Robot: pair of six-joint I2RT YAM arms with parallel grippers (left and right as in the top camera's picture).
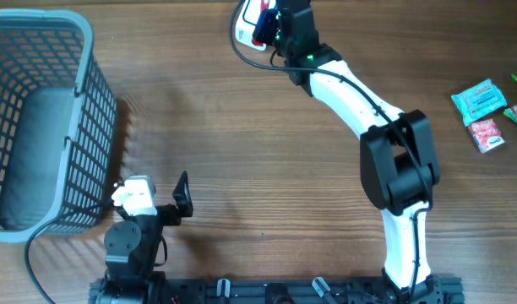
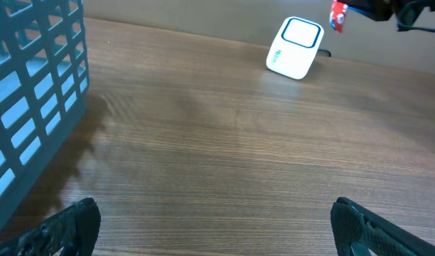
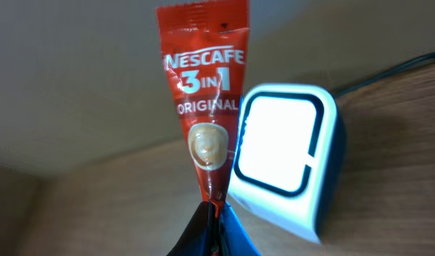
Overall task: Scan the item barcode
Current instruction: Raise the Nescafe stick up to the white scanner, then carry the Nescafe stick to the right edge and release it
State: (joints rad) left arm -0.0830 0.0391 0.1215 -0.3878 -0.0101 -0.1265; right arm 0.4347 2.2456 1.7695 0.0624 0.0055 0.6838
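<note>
A red Nescafe 3-in-1 sachet (image 3: pixel 205 107) stands upright in the right wrist view, pinched at its bottom end by my right gripper (image 3: pixel 215 213), which is shut on it. Just behind and to its right glows the white barcode scanner (image 3: pixel 285 153), its lit window facing the sachet. Overhead, the right gripper (image 1: pixel 271 29) holds the sachet (image 1: pixel 262 25) over the scanner (image 1: pixel 245 25) at the table's far edge. The left wrist view shows the scanner (image 2: pixel 295 48) far off with the sachet (image 2: pixel 337 16) above its right. My left gripper (image 2: pixel 217 227) is open near the front, nothing between its fingers.
A grey mesh basket (image 1: pixel 39 118) stands at the left, close to the left arm. Several snack packets (image 1: pixel 482 105) lie at the far right edge. A dark cable (image 3: pixel 395 67) runs from the scanner.
</note>
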